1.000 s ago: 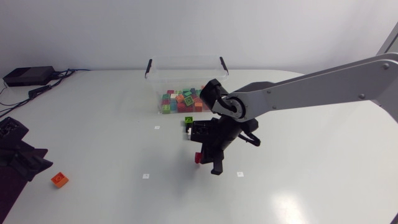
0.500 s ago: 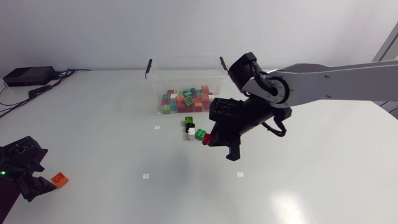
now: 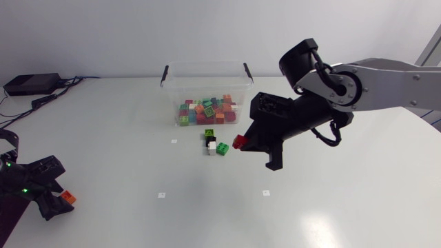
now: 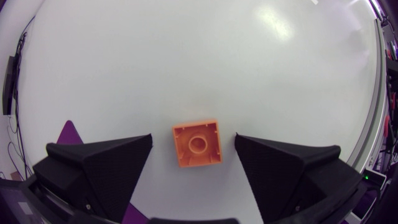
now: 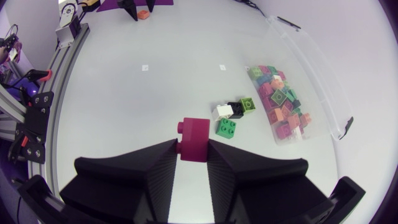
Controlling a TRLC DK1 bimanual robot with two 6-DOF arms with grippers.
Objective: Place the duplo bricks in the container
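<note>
Read from the head view as a clock face with 12 at the far edge, the white worktop (image 3: 124,124) has the left tool (image 3: 45,191) near its 8 o'clock rim. The tool points down with its jaws wide apart. An orange brick (image 3: 67,197) lies flat on the worktop between them, hollow underside up. In the left wrist view, bare worktop shows on both sides of this orange brick (image 4: 197,144), so neither finger (image 4: 106,165) touches it.

Toward 12 o'clock stands the clear container (image 3: 204,67), with a black latch at each end. Many coloured bricks are heaped on its floor.

Just outside it, at its 6 o'clock, is a small loose cluster of bricks (image 3: 213,142). It is made up of a lime brick (image 5: 247,105), a black brick (image 5: 235,109), a white brick (image 5: 221,112) and a green brick (image 5: 226,128), set close together.

The right arm (image 3: 393,79) comes in from 3 o'clock and bends down toward the middle of the worktop. The right tool (image 3: 242,143) is narrowed on a red brick (image 3: 238,142), held off the worktop at the cluster's 3 o'clock. The right wrist view shows both fingers pressed against opposite sides of the red brick (image 5: 194,138), with the cluster and container ahead of it.
</note>
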